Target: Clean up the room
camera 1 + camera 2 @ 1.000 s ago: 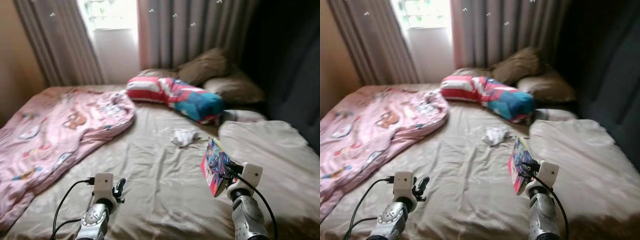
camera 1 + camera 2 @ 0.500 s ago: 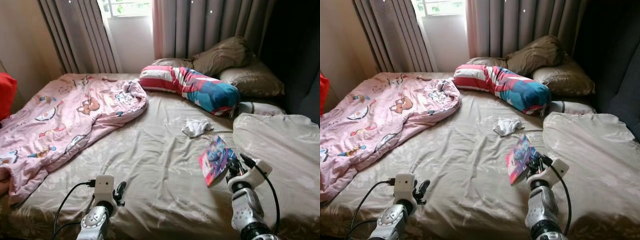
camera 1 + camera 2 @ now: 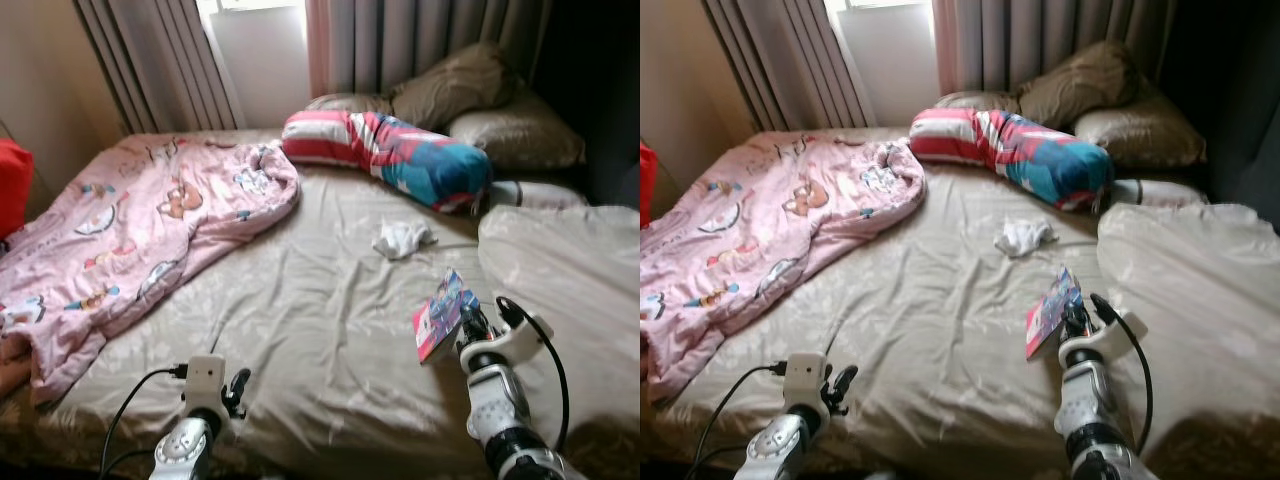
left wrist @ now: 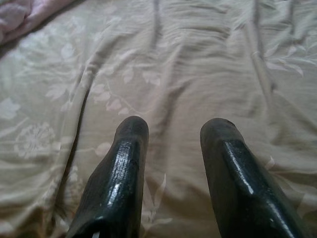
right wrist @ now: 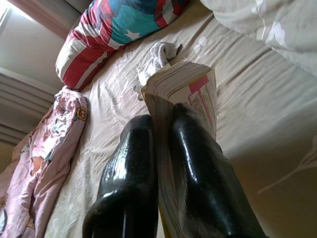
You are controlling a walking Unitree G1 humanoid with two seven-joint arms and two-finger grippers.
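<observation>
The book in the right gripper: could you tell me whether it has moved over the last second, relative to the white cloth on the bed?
Yes, it has moved. The camera has shifted, and the book, held in the right gripper, sits below and right of the white cloth throughout.

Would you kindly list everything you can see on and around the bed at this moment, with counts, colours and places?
Bed: one, beige floral sheet, spanning the scene.
Blanket: one, pink with cartoon prints, bunched on the bed's left side.
Bolster: one, red, white and blue, lying across the head of the bed.
Pillows: two or more, brown, stacked by the curtains.
Duvet: one, beige, heaped on the right.
Cloth: one, white, crumpled mid-bed.
Curtains: grey, behind the bed.
Red object: one, at the left edge, unclear.
Book: one, colourful cover, held upright.
Left gripper: open, over bare sheet.
Right gripper: shut on the book.
</observation>
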